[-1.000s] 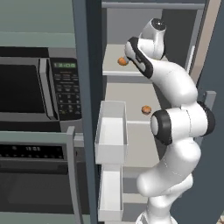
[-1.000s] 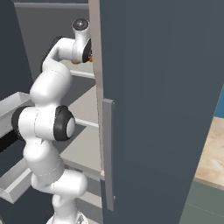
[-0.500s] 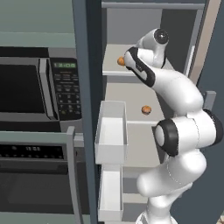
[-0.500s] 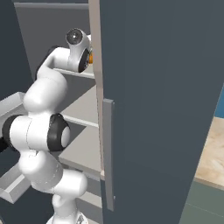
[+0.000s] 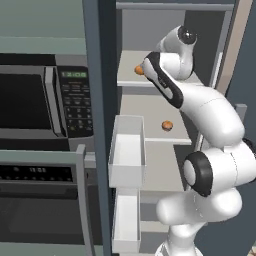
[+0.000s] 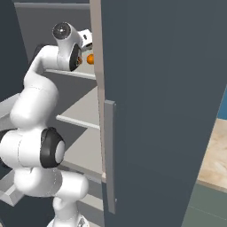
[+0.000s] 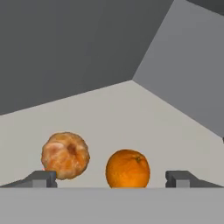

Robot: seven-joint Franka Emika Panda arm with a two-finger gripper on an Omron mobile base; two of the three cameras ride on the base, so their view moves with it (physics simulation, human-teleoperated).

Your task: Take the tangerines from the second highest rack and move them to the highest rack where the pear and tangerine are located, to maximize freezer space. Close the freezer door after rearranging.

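Two tangerines are being shown in the hand view on the highest rack (image 7: 131, 113): a smooth tangerine (image 7: 127, 168) with its stem dimple turned up and to the right, and a peeled-looking tangerine (image 7: 65, 155) just beside it, apart. Both are round, so no long axis can be told. The gripper (image 7: 111, 178) is being held spread wide, nothing pinched, the smooth fruit lying beyond its fingertips (image 7: 41, 177). A third tangerine (image 5: 167, 125) is resting on the second highest rack (image 5: 150, 132).
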